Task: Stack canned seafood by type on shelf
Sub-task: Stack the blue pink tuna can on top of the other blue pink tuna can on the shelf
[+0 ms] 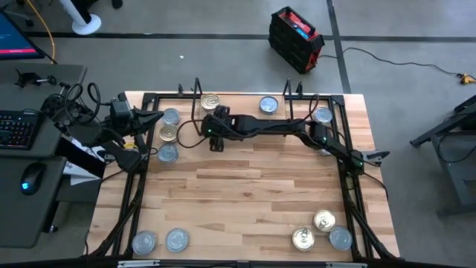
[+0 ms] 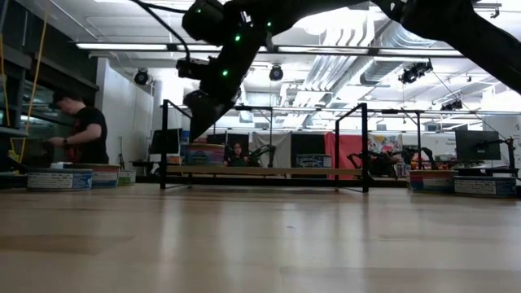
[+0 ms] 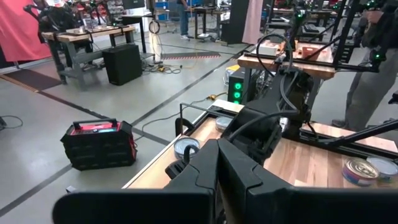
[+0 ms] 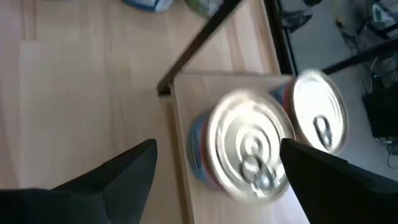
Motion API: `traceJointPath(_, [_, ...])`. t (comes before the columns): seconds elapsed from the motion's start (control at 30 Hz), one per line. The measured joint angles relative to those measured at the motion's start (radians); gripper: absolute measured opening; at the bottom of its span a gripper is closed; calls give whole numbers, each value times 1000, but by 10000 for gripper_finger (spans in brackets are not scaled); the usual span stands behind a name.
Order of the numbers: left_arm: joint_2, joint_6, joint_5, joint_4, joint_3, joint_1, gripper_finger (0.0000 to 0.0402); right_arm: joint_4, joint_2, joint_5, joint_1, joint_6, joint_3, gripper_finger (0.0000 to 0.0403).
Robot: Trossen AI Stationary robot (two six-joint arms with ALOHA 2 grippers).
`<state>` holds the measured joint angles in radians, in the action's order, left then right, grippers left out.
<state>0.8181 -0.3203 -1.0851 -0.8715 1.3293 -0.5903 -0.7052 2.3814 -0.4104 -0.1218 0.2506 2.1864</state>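
The shelf, a light board with black wire uprights, stands along the table's far edge. At its left end a shiny-lidded tin with a blue side sits flat on the board, and a gold-lidded tin sits right beside it. My right gripper hangs open above the first tin, one finger on either side and clear of it; in the high view it is here. One silver tin lies farther right on the shelf. My left gripper waits shut, raised over the table's far left corner.
Three tins lie on the table left of the shelf, two silver ones at the near left and three at the near right. A black frame rims the table. The table's middle is bare wood.
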Motion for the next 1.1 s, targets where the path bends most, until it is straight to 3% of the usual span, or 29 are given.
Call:
traceJointPath(0.13, [0,-4,1,-1,0,0,0,-20,-29,49,-16,11,-5,312])
traceJointPath(0.23, [0,-4,1,-1,0,0,0,-37,-55,102,-36,-11,-6,264])
traceJointPath(0.33, [0,-5,1,-8,0,0,0,-105,-70,159,-59,-38,-6,186])
traceJointPath(0.5, [0,-9,1,-29,0,0,0,-258,-77,390,-97,-73,-8,25])
traceJointPath(0.67, [10,-57,39,-5,-16,1,0,-412,-90,505,-88,-56,-8,13])
traceJointPath(0.8, [27,-27,148,117,-138,25,0,-480,-114,556,-53,-44,-9,5])
traceJointPath(0.97, [32,29,423,511,-415,141,0,-567,-142,597,-8,-67,-28,1])
traceJointPath(1.1, [42,10,655,821,-613,249,0,-543,-251,597,43,-163,-218,0])
